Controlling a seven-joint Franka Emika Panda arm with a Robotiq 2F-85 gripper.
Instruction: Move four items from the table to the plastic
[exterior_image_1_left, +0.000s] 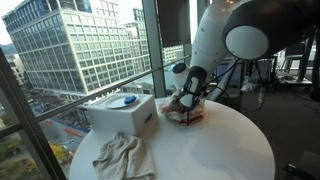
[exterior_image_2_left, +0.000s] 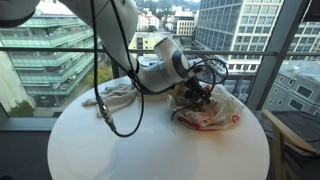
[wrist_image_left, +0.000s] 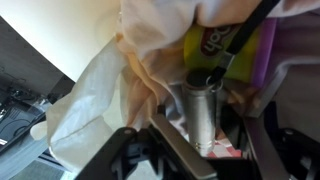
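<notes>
My gripper (exterior_image_1_left: 189, 96) (exterior_image_2_left: 196, 95) is low over the crumpled clear plastic with red print (exterior_image_1_left: 186, 113) (exterior_image_2_left: 214, 116) on the round white table (exterior_image_1_left: 225, 150) (exterior_image_2_left: 150, 150). In the wrist view a silver metal cylinder (wrist_image_left: 203, 108) stands between my fingers (wrist_image_left: 212, 150), close to one finger with a gap to the other. The jaws look open. A yellow tub with a purple lid lies just beyond it on the plastic (wrist_image_left: 105, 90). What else lies in the plastic is hidden by the gripper in both exterior views.
A white box with a blue item on top (exterior_image_1_left: 122, 114) stands near the window side. A crumpled light cloth (exterior_image_1_left: 122, 158) (exterior_image_2_left: 118, 92) lies near the table edge. A black cable (exterior_image_2_left: 110, 110) loops over the table. Glass windows surround the table.
</notes>
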